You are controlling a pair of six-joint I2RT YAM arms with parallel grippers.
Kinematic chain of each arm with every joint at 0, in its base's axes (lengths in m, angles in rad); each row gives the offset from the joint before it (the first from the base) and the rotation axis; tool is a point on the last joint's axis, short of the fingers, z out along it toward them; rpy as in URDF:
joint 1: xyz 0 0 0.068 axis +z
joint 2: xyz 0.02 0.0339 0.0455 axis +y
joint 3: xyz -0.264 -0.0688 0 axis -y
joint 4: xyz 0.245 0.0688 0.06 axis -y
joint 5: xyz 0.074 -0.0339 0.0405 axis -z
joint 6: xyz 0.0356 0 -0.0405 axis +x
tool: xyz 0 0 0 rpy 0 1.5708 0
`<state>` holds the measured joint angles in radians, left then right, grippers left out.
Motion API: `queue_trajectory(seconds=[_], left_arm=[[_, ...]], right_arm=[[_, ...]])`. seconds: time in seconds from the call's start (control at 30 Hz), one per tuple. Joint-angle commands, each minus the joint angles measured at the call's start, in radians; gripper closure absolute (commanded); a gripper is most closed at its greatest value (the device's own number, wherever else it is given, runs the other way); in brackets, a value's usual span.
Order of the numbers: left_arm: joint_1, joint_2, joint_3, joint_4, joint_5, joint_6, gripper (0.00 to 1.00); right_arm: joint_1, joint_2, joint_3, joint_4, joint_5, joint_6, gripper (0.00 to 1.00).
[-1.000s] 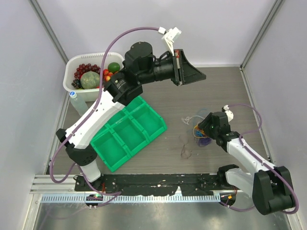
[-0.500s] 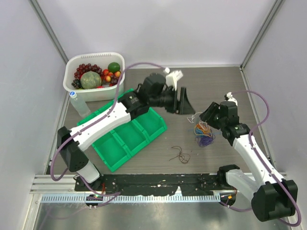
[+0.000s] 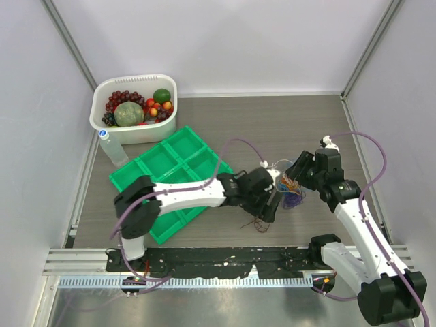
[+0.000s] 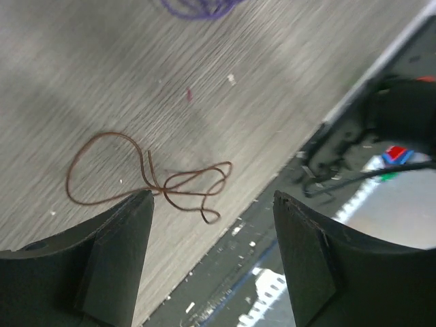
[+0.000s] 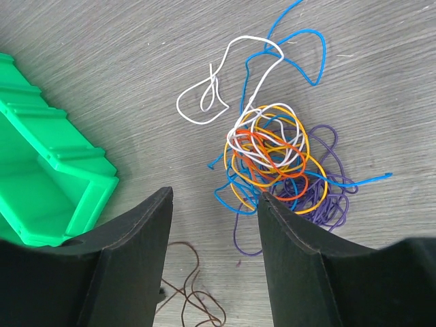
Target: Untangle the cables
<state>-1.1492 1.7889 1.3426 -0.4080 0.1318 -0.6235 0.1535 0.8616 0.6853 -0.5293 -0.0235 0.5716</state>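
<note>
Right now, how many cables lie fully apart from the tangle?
1. The brown cable lies alone near the table's front edge, under the left gripper. The white one reaches out but joins the tangle; the arm may hide others.

Top view: high above and behind the arm bases, looking down from far off; the whole table [image 3: 272, 129] is in frame.
Left wrist view: very near the table, tilted past its own fingers [image 4: 109, 266]; brown wire [image 4: 163, 187] at centre, purple wire [image 4: 197, 8] at the top edge.
Right wrist view: near, facing down at a slant; wire tangle [image 5: 272, 153] right of centre, green tray [image 5: 41, 170] at the left.
Shared: the brown wire, also at the bottom of the right wrist view.
</note>
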Motion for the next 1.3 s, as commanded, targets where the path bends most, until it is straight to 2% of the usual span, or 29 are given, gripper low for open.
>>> queue_trajectory(seconds=[0.0, 0.13, 0.17, 0.2, 0.27, 0.3, 0.37, 0.4, 0.5, 0.57, 0.73, 0.93, 0.97, 1.07, 1.13, 1.2, 1.27], left_arm=[[-0.047, 0.127, 0.07, -0.025, -0.113, 0.033, 0.25], [-0.058, 0.181, 0.084, -0.028, -0.156, 0.036, 0.27], [-0.06, 0.187, 0.082, -0.032, -0.17, 0.039, 0.34], [-0.058, 0.188, 0.089, -0.046, -0.187, 0.044, 0.45], [-0.061, 0.182, 0.098, -0.075, -0.207, 0.054, 0.75], [-0.063, 0.164, 0.093, -0.078, -0.221, 0.06, 0.84], [-0.061, 0.113, 0.076, -0.078, -0.25, 0.077, 0.98], [-0.061, 0.08, 0.069, -0.084, -0.277, 0.093, 1.0], [-0.052, -0.021, 0.07, -0.129, -0.389, 0.146, 1.0], [-0.02, -0.08, 0.076, -0.153, -0.411, 0.179, 1.0], [0.112, -0.184, 0.089, -0.163, -0.342, 0.212, 1.0], [0.282, -0.163, 0.098, -0.132, -0.255, 0.22, 1.0], [0.304, -0.152, 0.099, -0.124, -0.248, 0.228, 0.96], [0.342, -0.108, 0.145, -0.181, -0.279, 0.229, 0.7], [0.344, -0.106, 0.156, -0.21, -0.293, 0.22, 0.59], [0.344, -0.156, 0.101, -0.184, -0.294, 0.191, 0.47], [0.344, -0.228, 0.028, -0.137, -0.301, 0.174, 0.41]], right_arm=[[0.0, -0.013, 0.008, -0.006, 0.002, -0.019, 0.42], [0.0, -0.015, -0.016, 0.012, -0.024, -0.009, 0.42], [0.0, -0.013, -0.023, 0.018, -0.026, -0.007, 0.42], [0.0, -0.01, -0.027, 0.023, -0.032, -0.006, 0.43], [0.0, -0.009, -0.033, 0.029, -0.035, -0.004, 0.43], [0.0, -0.007, -0.038, 0.029, -0.036, -0.003, 0.43], [0.0, -0.007, -0.05, 0.038, -0.039, 0.001, 0.43], [0.0, -0.007, -0.053, 0.049, -0.047, 0.005, 0.43], [0.0, 0.001, -0.072, 0.068, -0.078, 0.007, 0.43], [0.0, 0.011, -0.072, 0.06, -0.084, -0.001, 0.44], [0.0, 0.004, -0.075, 0.06, -0.085, 0.001, 0.44], [0.0, 0.001, -0.07, 0.064, -0.087, 0.013, 0.44], [0.0, 0.002, -0.069, 0.065, -0.087, 0.013, 0.45], [0.0, 0.005, -0.064, 0.061, -0.081, 0.011, 0.44], [0.0, 0.007, -0.059, 0.057, -0.07, 0.007, 0.44], [0.001, 0.005, -0.061, 0.055, -0.056, 0.005, 0.44], [0.001, 0.01, -0.064, 0.06, -0.044, 0.007, 0.44]])
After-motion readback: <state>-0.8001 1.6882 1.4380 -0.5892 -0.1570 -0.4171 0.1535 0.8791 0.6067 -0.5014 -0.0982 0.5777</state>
